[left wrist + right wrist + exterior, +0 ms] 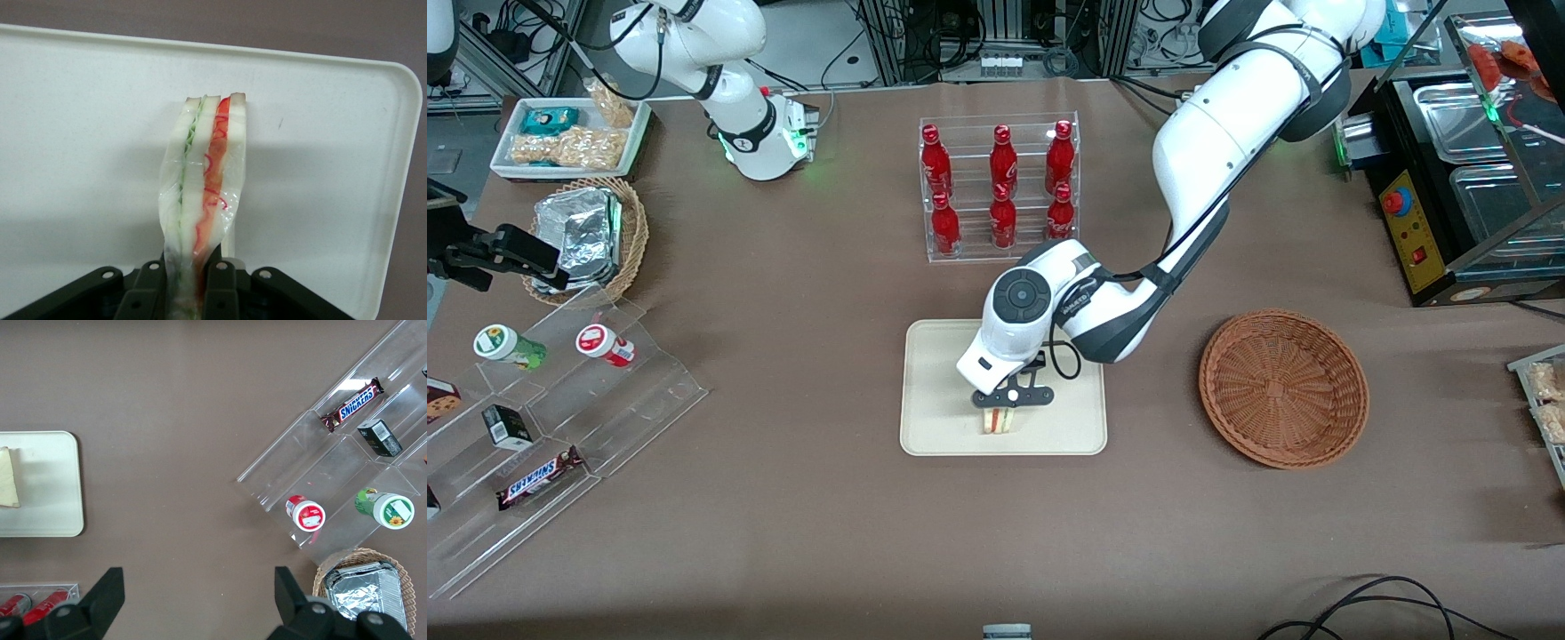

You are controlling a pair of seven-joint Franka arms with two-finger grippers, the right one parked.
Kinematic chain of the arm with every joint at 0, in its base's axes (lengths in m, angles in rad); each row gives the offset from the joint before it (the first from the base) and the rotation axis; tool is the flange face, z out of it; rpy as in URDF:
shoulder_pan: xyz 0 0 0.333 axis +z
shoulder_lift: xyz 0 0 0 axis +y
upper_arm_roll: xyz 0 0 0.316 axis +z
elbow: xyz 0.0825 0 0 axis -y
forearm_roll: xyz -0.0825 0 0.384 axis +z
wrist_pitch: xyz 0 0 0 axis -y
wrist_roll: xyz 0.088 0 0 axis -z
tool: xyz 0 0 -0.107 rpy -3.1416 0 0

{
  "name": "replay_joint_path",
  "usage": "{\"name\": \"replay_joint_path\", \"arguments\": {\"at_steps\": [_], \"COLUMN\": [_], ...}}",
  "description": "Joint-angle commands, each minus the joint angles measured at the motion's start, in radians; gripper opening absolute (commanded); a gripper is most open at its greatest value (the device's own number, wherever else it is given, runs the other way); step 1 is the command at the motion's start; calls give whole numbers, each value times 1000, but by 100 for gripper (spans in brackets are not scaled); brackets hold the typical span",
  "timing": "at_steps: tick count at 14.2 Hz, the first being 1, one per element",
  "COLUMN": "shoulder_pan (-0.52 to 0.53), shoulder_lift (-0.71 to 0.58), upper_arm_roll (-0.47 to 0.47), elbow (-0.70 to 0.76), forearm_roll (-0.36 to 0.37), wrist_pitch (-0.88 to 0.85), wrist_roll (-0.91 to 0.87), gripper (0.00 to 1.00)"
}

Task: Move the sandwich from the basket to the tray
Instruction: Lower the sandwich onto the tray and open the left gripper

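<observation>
Squarely over the tray point(934, 427), end effector point(1007, 411) clamping sandwich point(205, 187).

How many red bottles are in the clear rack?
6 red bottles stand in the clear rack, farther from the front camera than the tray: three in an upper row, three in a lower row. The gripper is over the tray, shut on the sandwich.

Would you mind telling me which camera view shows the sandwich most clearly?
The left wrist view: the sandwich fills it, filling layers plain, gripper shut on it above the tray. The front view shows only a small wedge under the gripper. The right wrist view catches just a pale edge.
</observation>
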Motion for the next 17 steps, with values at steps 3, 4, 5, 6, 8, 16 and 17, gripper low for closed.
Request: {"name": "replay_joint_path", "arguments": {"at_steps": [3,4,5,6,8,16,17], "shoulder_pan": [7,7,5,7,57,294,324], "shoulder_lift": [-59,-107,-159,-212,-303,-484,-509], "upper_arm_roll": [-6,-6,-4,-3,0,-3,-3], "elbow": [8,0,-3,-12,-44,-221,-253], "forearm_roll": [16,10,-2,-2,-4,-26,-49], "wrist_pitch": [-48,-91,-143,-208,-295,-409,-409], "wrist_roll": [-11,-16,-16,-16,2,38,48], "gripper": [100,100,100,100,100,100,100]}}
